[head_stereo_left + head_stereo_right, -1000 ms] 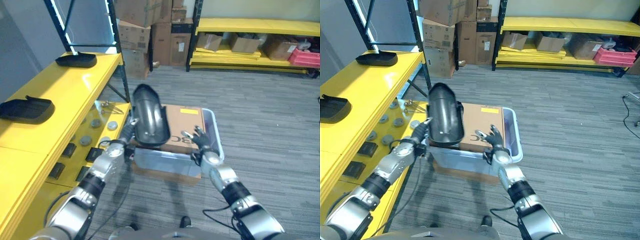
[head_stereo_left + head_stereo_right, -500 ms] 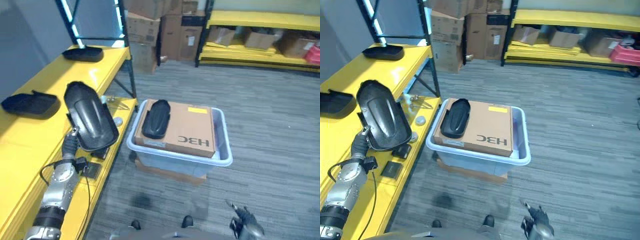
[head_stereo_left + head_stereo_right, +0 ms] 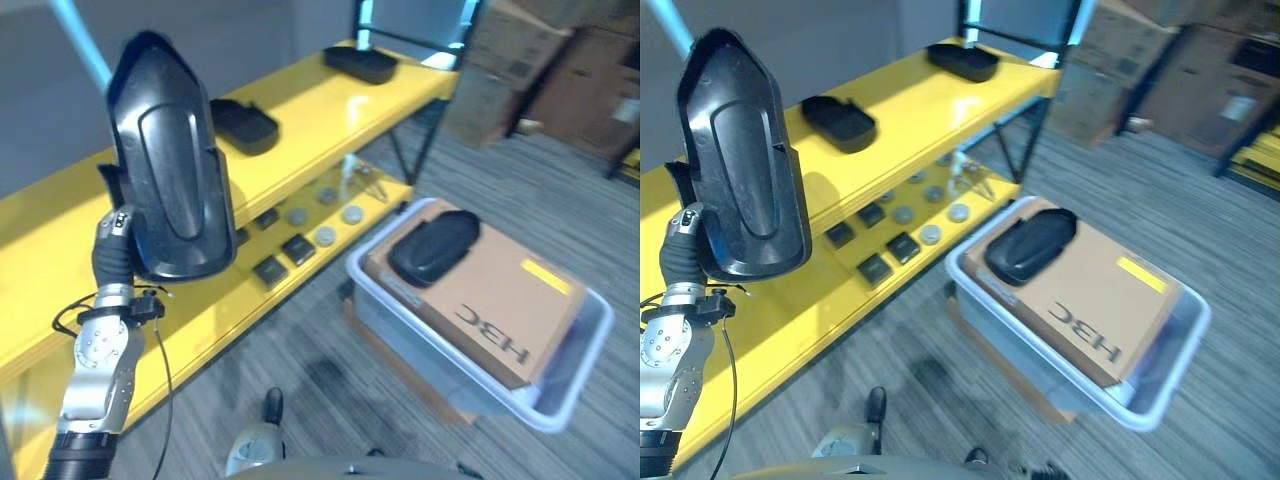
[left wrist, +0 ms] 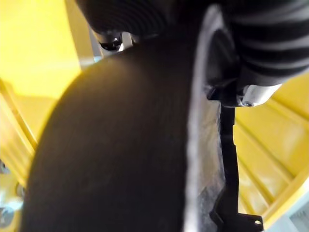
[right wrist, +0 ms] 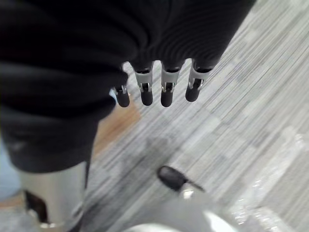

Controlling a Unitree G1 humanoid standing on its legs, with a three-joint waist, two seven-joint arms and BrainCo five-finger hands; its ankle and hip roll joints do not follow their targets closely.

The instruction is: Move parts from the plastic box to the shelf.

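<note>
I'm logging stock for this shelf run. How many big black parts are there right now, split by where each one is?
Held up in the left hand: 1 black part
On the cardboard box in the plastic box: 1
On the top shelf: 2
Total: 4

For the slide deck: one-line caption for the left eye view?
Left hand holds a black part upright beside the yellow shelf; another part rests on the cardboard in the plastic box.
</note>
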